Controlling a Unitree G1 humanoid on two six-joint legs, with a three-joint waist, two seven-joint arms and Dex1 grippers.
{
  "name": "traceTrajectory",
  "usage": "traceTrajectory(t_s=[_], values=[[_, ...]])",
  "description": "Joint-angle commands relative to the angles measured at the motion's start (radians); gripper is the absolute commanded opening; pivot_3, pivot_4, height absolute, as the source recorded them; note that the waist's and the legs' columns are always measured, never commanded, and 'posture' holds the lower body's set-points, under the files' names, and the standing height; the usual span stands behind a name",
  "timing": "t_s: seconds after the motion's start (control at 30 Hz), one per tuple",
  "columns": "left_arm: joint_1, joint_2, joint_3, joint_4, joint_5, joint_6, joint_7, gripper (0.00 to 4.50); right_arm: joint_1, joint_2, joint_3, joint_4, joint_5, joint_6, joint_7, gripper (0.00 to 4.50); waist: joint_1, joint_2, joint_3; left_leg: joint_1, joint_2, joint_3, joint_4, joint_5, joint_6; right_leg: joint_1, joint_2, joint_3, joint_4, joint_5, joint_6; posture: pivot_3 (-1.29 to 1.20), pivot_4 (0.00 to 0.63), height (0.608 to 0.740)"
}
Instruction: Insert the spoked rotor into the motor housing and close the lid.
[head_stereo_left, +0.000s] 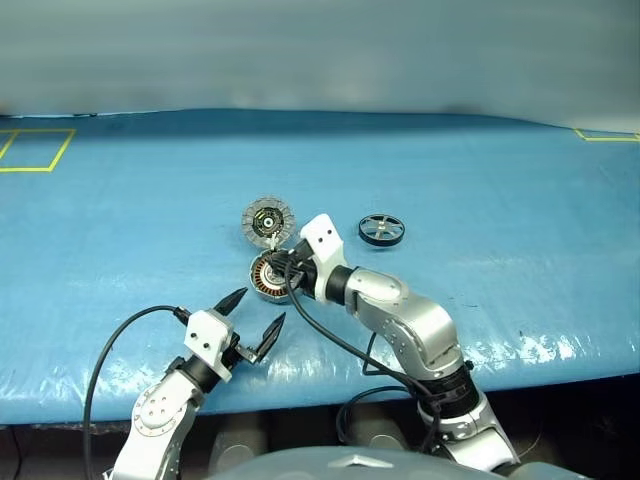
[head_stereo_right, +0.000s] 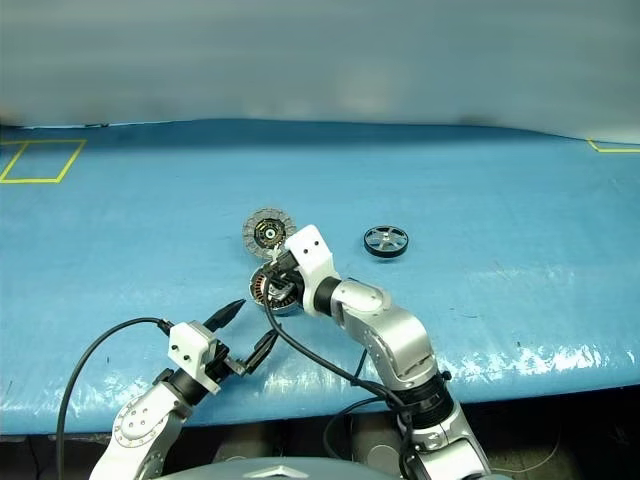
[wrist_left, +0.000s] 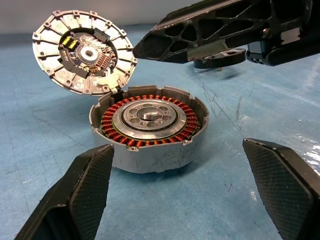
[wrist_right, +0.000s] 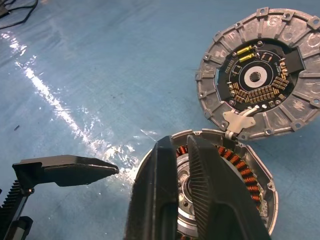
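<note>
two hands over blue tarp (head_stereo_left: 520, 200): left hand (head_stereo_left: 252, 318) spread, right hand (wrist_right: 182, 190) pressed together

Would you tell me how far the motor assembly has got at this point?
Done: the lid stands swung open behind the motor housing. In hand: nothing; the right gripper is shut and empty above the housing, and the left gripper waits open nearby. Left: fetching the spoked rotor, which lies apart on the blue table, inserting it and closing the lid.

no readable text, labels or numbers
</note>
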Motion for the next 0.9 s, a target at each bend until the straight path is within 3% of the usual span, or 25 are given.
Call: traceTrajectory(t_s=[0.03, 0.4, 0.9], values=[[0.003, -0.006, 0.0, -0.024, -0.002, -0.029, 0.003, 4.5, -0.042, 0.008, 0.018, -0.027, -0.014, 0.034, -0.032, 0.02, -0.001, 0.0, 0.0, 0.0, 0.0, 0.0, 0.0, 0.0, 0.0, 0.0, 0.0, 0.0, 0.0, 0.0, 0.0, 0.0, 0.15, 0.74], [0.013, -0.015, -0.005, -0.018, -0.001, -0.037, 0.003, 4.5, -0.109, -0.035, 0.086, 0.03, -0.036, 0.127, -0.036, 0.02, -0.001, 0.0, 0.0, 0.0, 0.0, 0.0, 0.0, 0.0, 0.0, 0.0, 0.0, 0.0, 0.0, 0.0, 0.0, 0.0, 0.15, 0.74], [0.022, -0.02, -0.008, -0.016, -0.002, -0.042, 0.007, 4.5, -0.105, -0.05, 0.118, 0.096, -0.054, 0.097, -0.026, 0.02, -0.002, 0.0, 0.0, 0.0, 0.0, 0.0, 0.0, 0.0, 0.0, 0.0, 0.0, -0.001, 0.0, 0.0, 0.001, 0.0, 0.15, 0.74]])
